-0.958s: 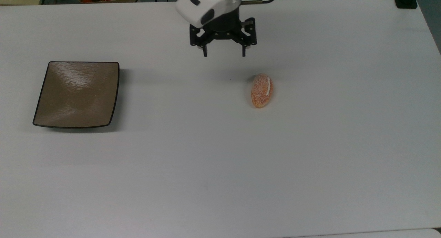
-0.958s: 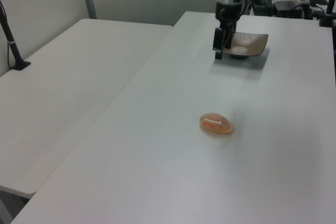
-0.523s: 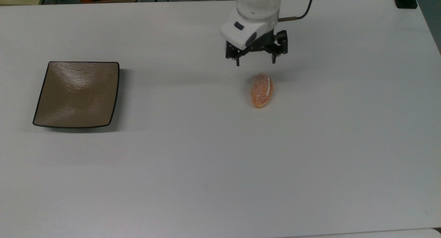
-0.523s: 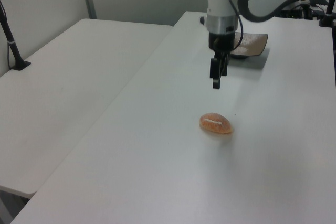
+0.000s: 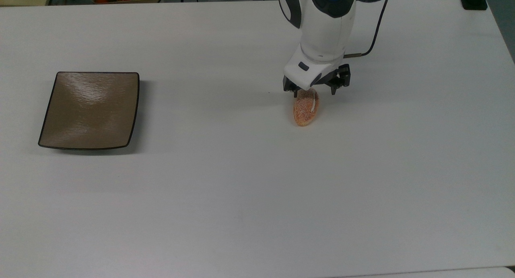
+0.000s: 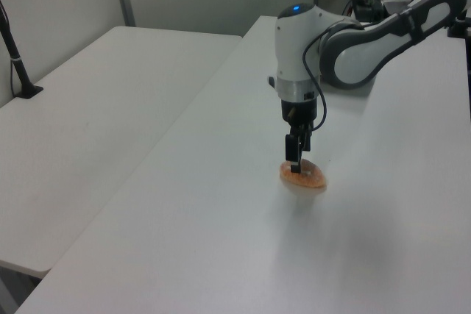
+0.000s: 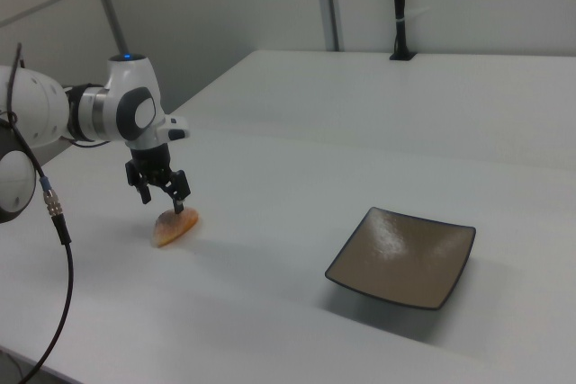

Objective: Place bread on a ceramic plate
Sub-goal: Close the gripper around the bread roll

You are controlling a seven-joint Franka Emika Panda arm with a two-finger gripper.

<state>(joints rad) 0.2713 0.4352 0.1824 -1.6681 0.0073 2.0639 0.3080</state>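
Top view: grainy orange-brown bread (image 5: 306,109), one white stripe.

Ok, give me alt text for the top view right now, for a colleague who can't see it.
A white robot arm's open gripper is lowered over the far end of a small orange bread roll lying on a white table. A square brown plate sits bare well off toward the top view's left.
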